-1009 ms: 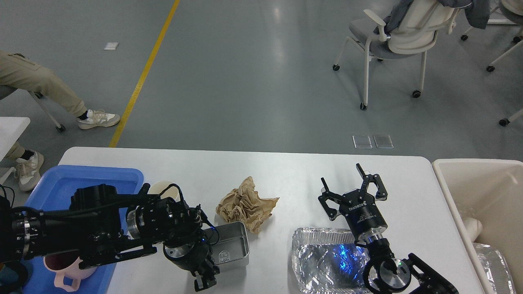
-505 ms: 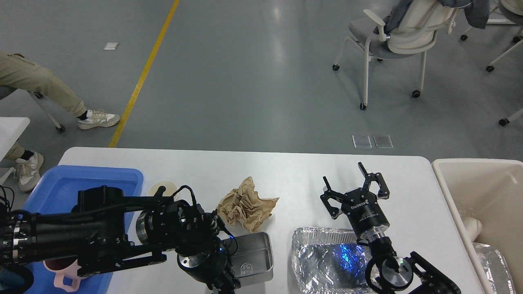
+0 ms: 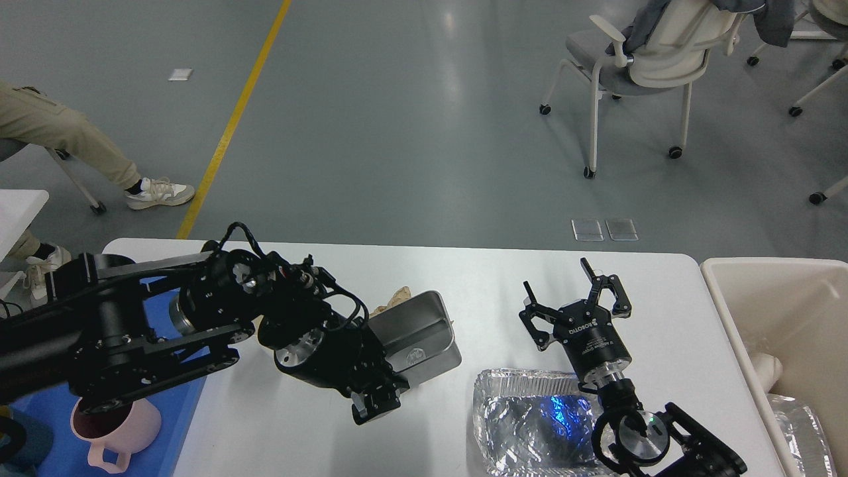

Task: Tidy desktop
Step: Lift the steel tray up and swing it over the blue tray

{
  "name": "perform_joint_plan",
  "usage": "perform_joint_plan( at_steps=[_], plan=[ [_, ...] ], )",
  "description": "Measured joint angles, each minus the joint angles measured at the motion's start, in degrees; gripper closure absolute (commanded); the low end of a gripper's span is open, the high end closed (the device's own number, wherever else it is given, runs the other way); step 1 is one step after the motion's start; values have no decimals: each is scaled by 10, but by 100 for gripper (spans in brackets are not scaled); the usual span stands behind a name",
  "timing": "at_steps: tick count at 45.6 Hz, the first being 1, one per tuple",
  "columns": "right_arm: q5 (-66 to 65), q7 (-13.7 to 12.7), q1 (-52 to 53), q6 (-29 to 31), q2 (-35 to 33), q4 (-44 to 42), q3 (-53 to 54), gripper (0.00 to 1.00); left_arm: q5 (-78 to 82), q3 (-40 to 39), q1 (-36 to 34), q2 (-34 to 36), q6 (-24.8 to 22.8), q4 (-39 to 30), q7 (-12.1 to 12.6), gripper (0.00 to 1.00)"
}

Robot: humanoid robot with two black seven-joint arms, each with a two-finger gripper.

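desktop (image 3: pixel 464 271), the large white rectangular tabletop with rounded corners, fills the lower half of the head view, with grey floor beyond its far edge. left gripper (image 3: pixel 381 401) hangs over the middle-left of the tabletop, pinching the near wall of a small rectangular stainless-steel tin (image 3: pixel 417 331); the tin is tilted, its open side turned away and up, and appears lifted clear of the surface. just behind the tin, a corner of crumpled brown paper (image 3: pixel 391 301) pokes out, mostly hidden by the tin and the arm. right gripper (image 3: pixel 573 295) stands over the right-centre of the tabletop with its two black fingers spread wide and nothing between them. right below it lies a crinkled rectangular aluminium-foil tray (image 3: pixel 530 417), flat on the tabletop at the near edge, with a blue light reflected in its bottom; the right arm crosses over its right part. at the left end of the tabletop sits a blue plastic tray (image 3: pixel 50 440), largely covered by the left arm, and in its near part stands an upright pale pink mug (image 3: pixel 112 430) with its handle toward the viewer. past the right end of the tabletop is a cream-coloured plastic bin (image 3: pixel 782 291), with some foil and a pale object lying inside.
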Motion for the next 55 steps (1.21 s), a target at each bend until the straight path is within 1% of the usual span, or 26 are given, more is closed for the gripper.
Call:
perform_joint_plan(
  at_steps=[5, 12, 17, 23, 27, 34, 41, 47, 55],
  plan=[
    [0, 0, 1, -1, 1, 0, 0, 0, -15, -62, -1, 4, -8, -1, 0, 96],
    [0, 0, 3, -1, -1, 0, -1, 0, -44, -158, 0, 21, -33, -1, 0, 96],
    [0, 0, 3, -1, -6, 0, -1, 0, -72, -210, 3, 50, -43, -1, 1, 96],
    [0, 0, 3, -1, -8, 0, -1, 0, -101, -245, 16, 104, -45, -1, 1, 95],
    [0, 0, 3, -1, -9, -1, -1, 0, -120, -261, 37, 151, -45, -1, -1, 95],
    [0, 0, 3, -1, -10, -1, -2, 0, -143, -275, 67, 247, -45, -1, -10, 95],
    [0, 0, 2, 0, -10, -1, -3, 0, -150, -274, 90, 336, -35, 7, -29, 95],
    [0, -1, 2, 0, -11, -1, -2, 0, -151, -268, 97, 388, -8, 15, -37, 95],
    [0, -1, 2, 0, -12, 0, -2, 0, -151, -267, 120, 424, 41, 39, -39, 95]
  ],
)
